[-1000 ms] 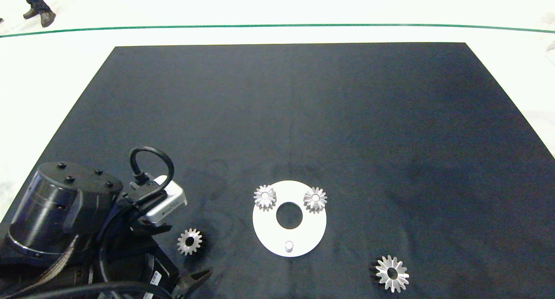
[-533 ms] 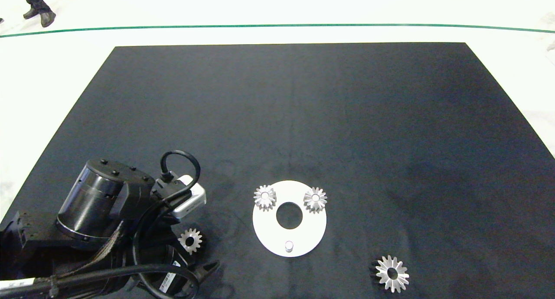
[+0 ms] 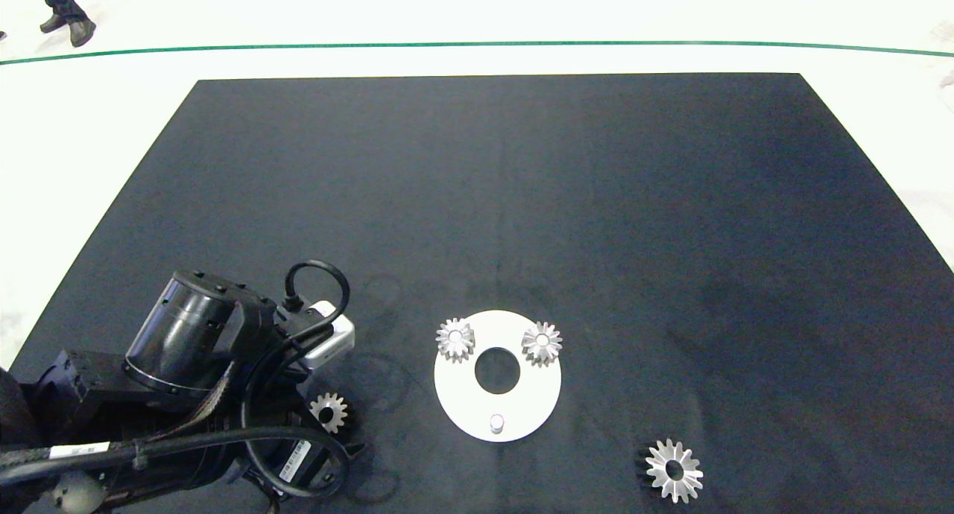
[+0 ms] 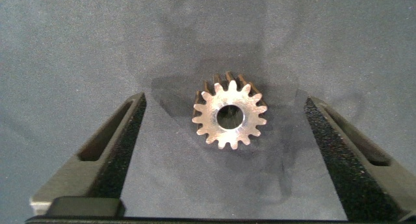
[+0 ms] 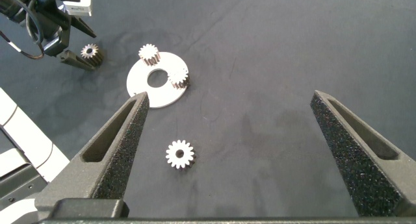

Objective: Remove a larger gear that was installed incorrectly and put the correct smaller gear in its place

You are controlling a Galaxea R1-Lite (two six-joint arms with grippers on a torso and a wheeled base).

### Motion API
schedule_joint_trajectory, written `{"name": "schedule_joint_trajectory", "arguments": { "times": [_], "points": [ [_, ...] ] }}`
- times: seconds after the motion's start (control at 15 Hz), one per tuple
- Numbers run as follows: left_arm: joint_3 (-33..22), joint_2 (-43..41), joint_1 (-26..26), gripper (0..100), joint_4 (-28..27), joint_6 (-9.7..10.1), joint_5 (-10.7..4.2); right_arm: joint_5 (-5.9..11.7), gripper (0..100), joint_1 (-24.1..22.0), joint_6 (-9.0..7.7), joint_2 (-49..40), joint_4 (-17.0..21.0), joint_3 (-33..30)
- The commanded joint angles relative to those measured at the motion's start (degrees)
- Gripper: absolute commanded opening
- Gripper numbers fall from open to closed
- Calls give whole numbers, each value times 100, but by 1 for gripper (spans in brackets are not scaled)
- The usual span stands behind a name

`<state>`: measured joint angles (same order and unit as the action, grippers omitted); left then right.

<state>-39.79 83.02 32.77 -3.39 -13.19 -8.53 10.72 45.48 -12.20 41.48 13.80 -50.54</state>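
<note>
Left gripper (image 4: 227,159), jaws wide and empty, has descended to straddle the smaller gear (image 4: 229,118), readying its pickup for the plate's (image 3: 462,406) vacant peg (image 3: 496,423).

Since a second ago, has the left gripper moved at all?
Yes. The left gripper has swung toward the round white plate and come down around the smaller gear, which now sits between its open jaws.

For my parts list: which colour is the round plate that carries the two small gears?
White, with a round centre hole; the round plate shows best in the head view.
</note>
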Motion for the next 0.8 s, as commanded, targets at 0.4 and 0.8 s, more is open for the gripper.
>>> {"name": "schedule_joint_trajectory", "arguments": {
  "times": [0.4,0.8],
  "points": [
    [15,21,-16,80,-21,-61,1,-105,100,4,-10,70,9,36],
    [42,83,-7,68,-13,-61,1,-149,100,4,-1,70,9,53]
  ]
}}
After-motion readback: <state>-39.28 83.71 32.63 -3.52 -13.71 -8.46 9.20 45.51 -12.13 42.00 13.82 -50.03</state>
